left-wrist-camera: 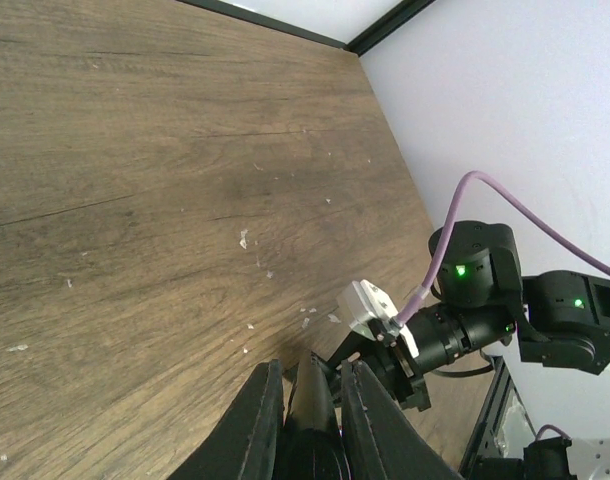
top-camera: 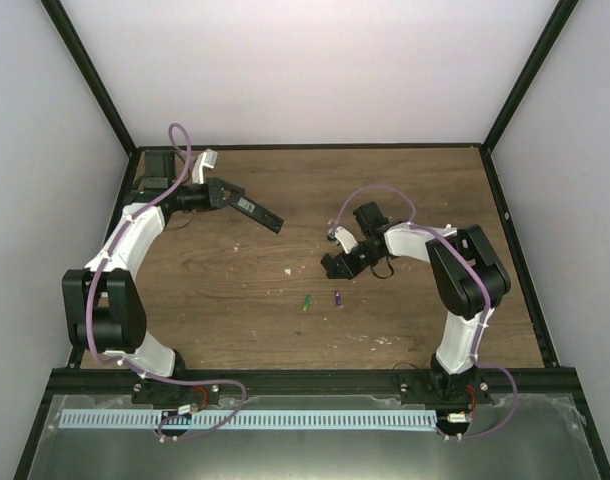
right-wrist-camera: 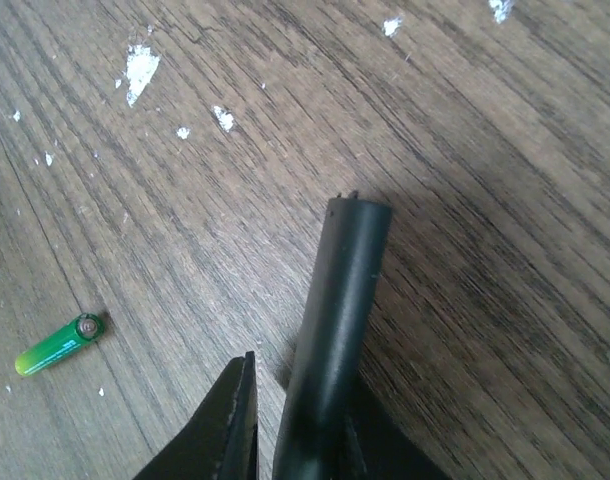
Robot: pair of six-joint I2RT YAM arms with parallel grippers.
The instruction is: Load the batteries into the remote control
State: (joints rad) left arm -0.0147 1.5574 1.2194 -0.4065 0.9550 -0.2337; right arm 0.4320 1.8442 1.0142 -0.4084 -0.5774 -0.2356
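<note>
Lab test cell: white walls (top-camera: 285,70), black frame (top-camera: 93,75), wood-grain table (top-camera: 235,290).

The brown wood-grain worktop (top-camera: 235,290) carries two small cells just below the centre of the top view. The green battery (top-camera: 306,303) lies to the left and the purple battery (top-camera: 338,298) near it on the right, not touching. Scattered white flecks (right-wrist-camera: 140,68) dot the boards.

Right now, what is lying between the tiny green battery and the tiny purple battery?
Nothing: the top view shows only bare brown wooden tabletop between the slim green battery and the slim purple battery.
</note>
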